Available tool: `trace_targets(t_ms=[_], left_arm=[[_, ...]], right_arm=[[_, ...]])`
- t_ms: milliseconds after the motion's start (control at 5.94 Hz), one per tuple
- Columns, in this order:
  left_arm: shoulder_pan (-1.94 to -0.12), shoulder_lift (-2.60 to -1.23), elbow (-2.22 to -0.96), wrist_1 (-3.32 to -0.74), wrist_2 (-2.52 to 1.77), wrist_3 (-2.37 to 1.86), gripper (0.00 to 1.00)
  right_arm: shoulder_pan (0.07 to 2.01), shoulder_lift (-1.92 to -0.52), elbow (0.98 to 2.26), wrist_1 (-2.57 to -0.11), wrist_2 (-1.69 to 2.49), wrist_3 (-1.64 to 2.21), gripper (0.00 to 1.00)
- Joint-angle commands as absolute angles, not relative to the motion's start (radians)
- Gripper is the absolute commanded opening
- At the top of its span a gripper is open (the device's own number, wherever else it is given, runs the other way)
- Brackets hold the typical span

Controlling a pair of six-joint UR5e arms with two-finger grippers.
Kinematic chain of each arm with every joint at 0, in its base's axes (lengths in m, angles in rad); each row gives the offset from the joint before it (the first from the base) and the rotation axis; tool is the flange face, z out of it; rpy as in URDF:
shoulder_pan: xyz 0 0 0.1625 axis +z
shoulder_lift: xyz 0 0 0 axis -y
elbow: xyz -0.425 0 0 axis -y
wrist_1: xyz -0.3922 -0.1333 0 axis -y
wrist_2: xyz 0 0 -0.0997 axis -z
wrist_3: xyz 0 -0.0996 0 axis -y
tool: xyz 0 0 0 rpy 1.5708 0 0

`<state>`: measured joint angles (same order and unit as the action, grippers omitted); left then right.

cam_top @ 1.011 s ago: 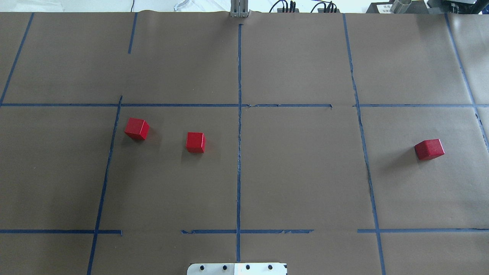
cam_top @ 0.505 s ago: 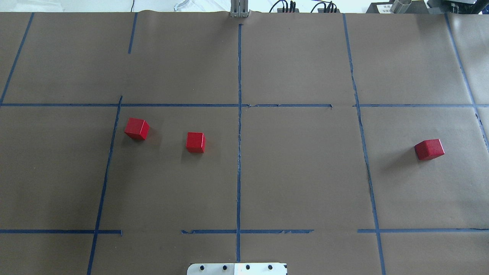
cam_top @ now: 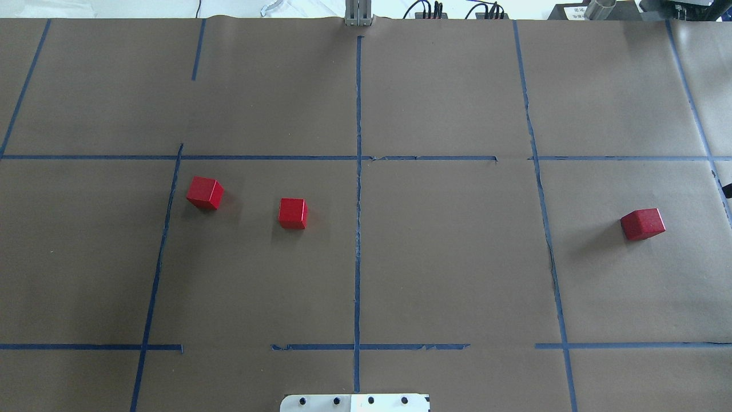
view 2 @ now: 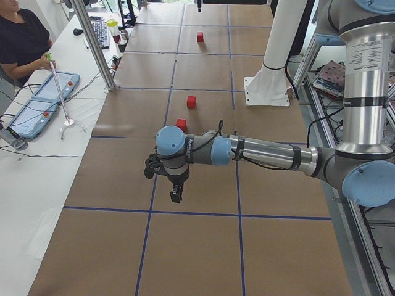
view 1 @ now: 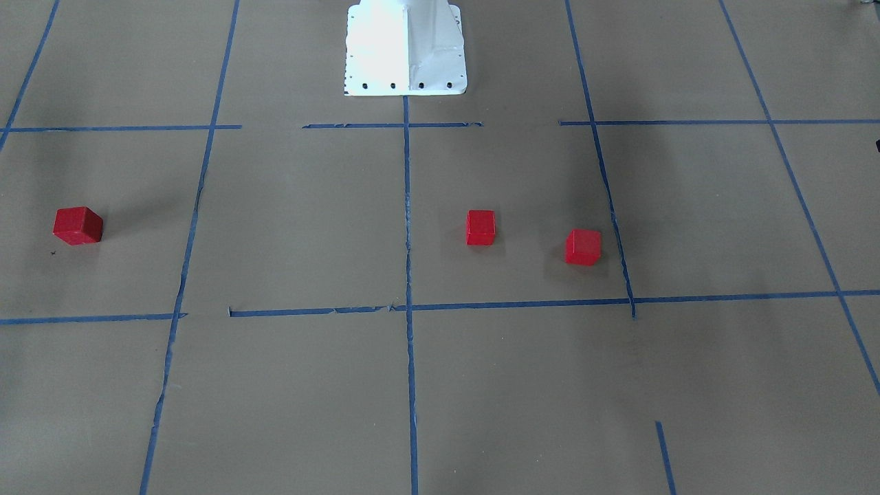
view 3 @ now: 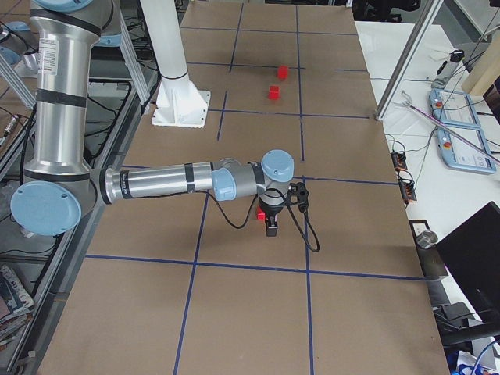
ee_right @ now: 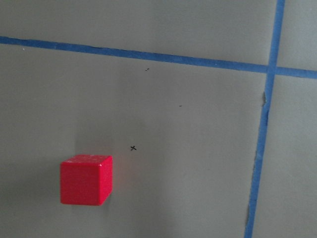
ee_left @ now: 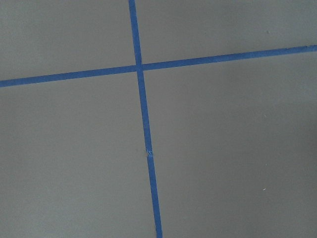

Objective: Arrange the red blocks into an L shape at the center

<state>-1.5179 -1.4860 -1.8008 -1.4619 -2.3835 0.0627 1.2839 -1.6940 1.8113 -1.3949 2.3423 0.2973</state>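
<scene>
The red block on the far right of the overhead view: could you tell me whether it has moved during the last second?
No. The red block sits at the same spot, just right of the torn vertical tape line, as before.

- You have two matte red cubes sitting flat in the left half of the center (cam_top: 446,252): the first red block (cam_top: 204,193) by its left edge, slightly askew, and the second red block (cam_top: 293,213) nearer the blue tape line (cam_top: 358,257).
- The third red block (cam_top: 643,224) lies at the frame's far right, outside it.
</scene>
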Motion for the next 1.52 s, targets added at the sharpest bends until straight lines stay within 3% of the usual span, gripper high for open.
trace_targets(t_ms=[0,505,1348], left_arm=[[-1.517,-1.488,-1.807,-1.463,-2.384,0.063,1.0],[-1.517,-1.489,-1.802,-1.463,-2.384,0.066,1.0],[-1.517,-1.493,-1.804,-1.463,-2.385,0.066,1.0]], right_arm=[[1.139,-1.687,1.783,-1.237,2.275,0.486,0.97],[1.052,-1.606,1.712,-1.201,2.256,0.486,0.98],[1.006,-1.605,1.655,-1.203,2.256,0.486,0.94]])
